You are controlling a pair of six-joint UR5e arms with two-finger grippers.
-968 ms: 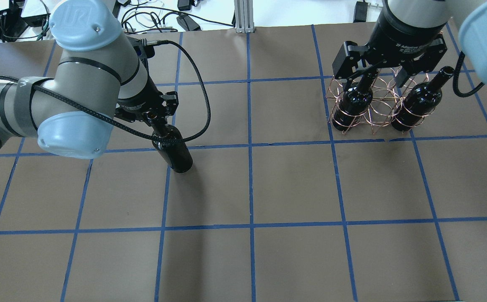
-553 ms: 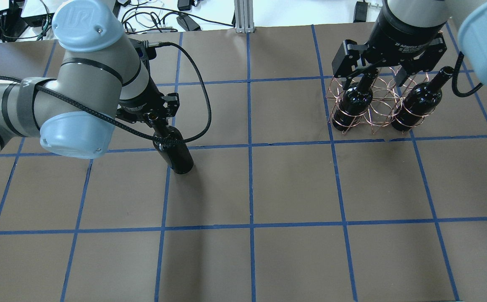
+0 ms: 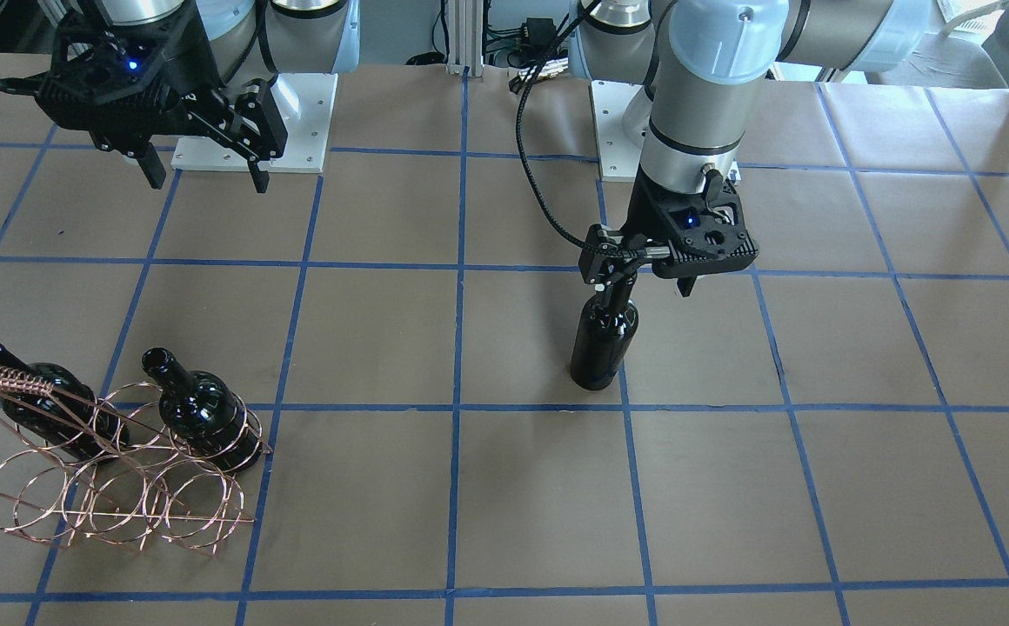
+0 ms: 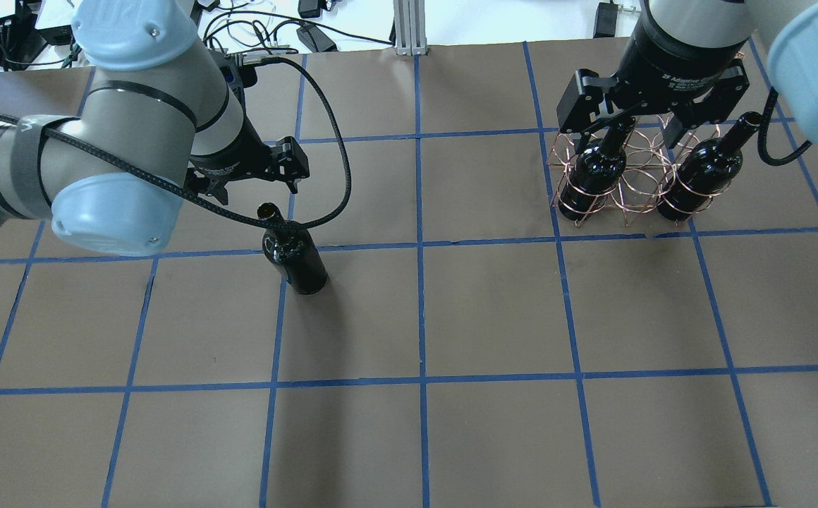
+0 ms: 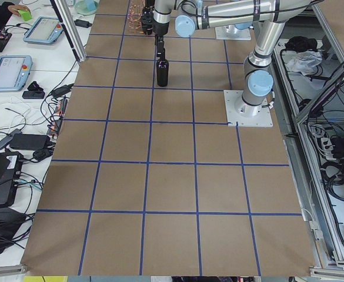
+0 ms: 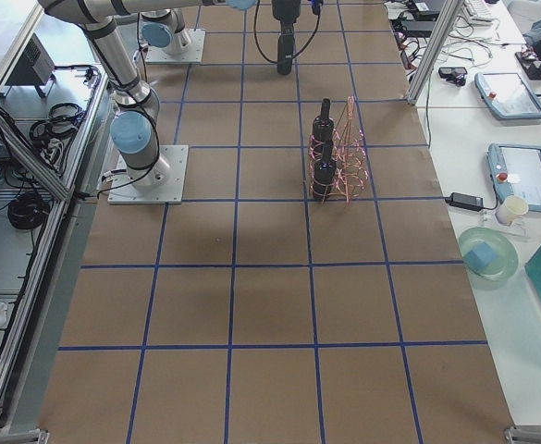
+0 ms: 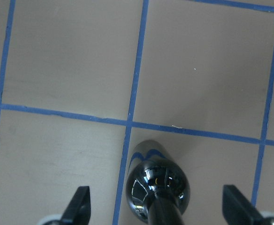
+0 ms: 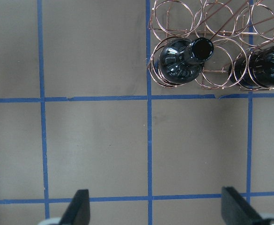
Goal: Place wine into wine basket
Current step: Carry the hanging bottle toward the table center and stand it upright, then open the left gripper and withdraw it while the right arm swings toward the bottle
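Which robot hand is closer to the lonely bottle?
Left. The left gripper is open astride the neck of the lone bottle; the right gripper hangs far off by the basket.

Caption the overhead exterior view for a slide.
Left hand open at the standing wine bottle; two more bottles sit in the copper wire basket.

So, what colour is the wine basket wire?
Copper rose-gold; the wine basket shows best in the exterior front-facing view.
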